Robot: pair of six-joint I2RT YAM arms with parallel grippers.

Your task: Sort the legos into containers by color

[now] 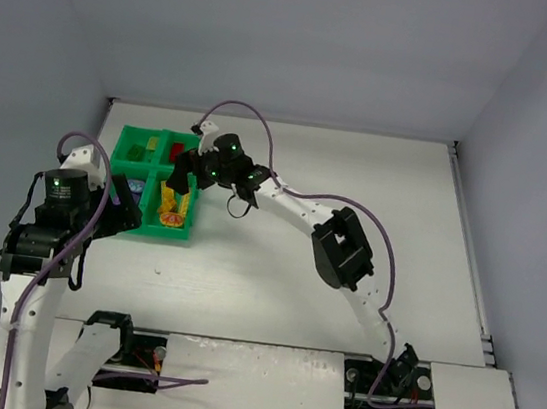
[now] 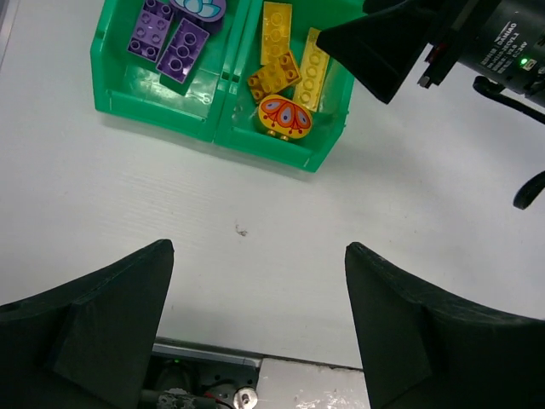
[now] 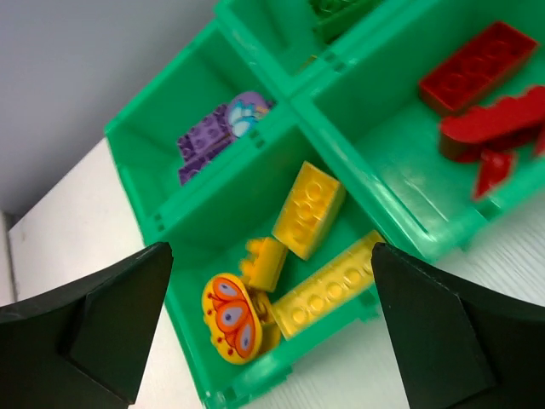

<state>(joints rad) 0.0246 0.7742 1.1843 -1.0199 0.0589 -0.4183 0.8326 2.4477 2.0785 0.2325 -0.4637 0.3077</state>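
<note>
So the green four-compartment tray (image 1: 161, 231) is sitting far-left on the worktop (image 1: 376, 188). Its near-right compartment is holding four yellow pieces: a long brick (image 3: 328, 288), a shorter brick (image 3: 309, 209), a small orange-yellow brick (image 3: 264, 262) and an oval butterfly-patterned piece (image 3: 228, 317). Left wrist view is showing two purple bricks (image 2: 179, 49) plus a rounded patterned piece (image 2: 200, 7) next door. The right wrist view is catching the red bricks (image 3: 475, 66), partly blurred. Right gripper (image 3: 271, 251) is hanging over the yellows, fingers spread wide, empty. Left gripper (image 2: 260, 256) is spread wide too, empty, over bare worktop.
</note>
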